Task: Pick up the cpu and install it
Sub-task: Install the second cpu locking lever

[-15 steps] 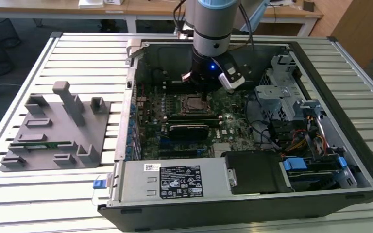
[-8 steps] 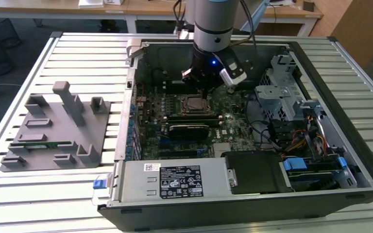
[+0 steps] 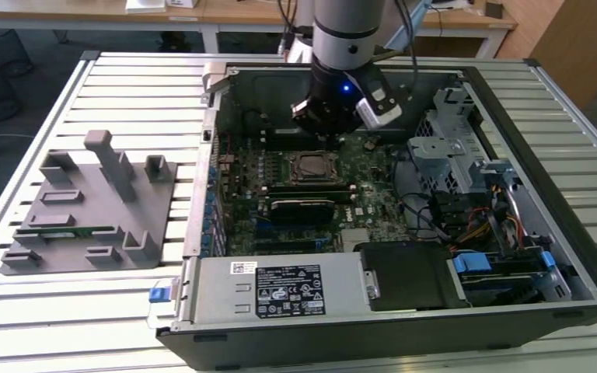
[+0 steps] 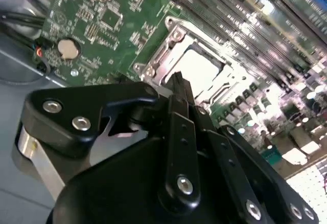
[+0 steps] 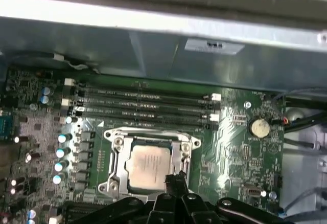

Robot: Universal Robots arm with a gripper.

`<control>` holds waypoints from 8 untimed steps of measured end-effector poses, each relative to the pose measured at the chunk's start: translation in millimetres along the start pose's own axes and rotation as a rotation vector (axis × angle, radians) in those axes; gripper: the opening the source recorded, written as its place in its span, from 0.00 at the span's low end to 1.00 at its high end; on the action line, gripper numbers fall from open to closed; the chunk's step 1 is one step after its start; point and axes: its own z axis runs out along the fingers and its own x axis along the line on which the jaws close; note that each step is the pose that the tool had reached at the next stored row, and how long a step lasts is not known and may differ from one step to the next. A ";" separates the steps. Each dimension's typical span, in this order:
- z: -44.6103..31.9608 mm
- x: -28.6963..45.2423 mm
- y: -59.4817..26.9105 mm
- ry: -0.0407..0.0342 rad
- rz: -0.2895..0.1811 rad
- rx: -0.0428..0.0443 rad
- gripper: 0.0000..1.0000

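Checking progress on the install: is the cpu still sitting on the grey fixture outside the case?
No. In the first wrist view the cpu lies inside the metal socket frame on the motherboard, just beyond the tool.

Cpu (image 5: 148,165) seated in socket (image 5: 116,147); end effector (image 5: 175,182) just above.

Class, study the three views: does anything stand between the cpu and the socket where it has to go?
Nothing visible does. The cpu already lies inside the socket frame on the motherboard, and the gripper is just above its edge in both wrist views.
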 end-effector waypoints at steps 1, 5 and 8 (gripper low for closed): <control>-0.1 0.2 -2.3 0.0000 0.000 -0.0001 0.11; -0.7 0.9 -11.6 0.0029 0.001 -0.0002 0.11; -1.0 1.1 -16.0 0.0245 0.002 -0.0020 0.11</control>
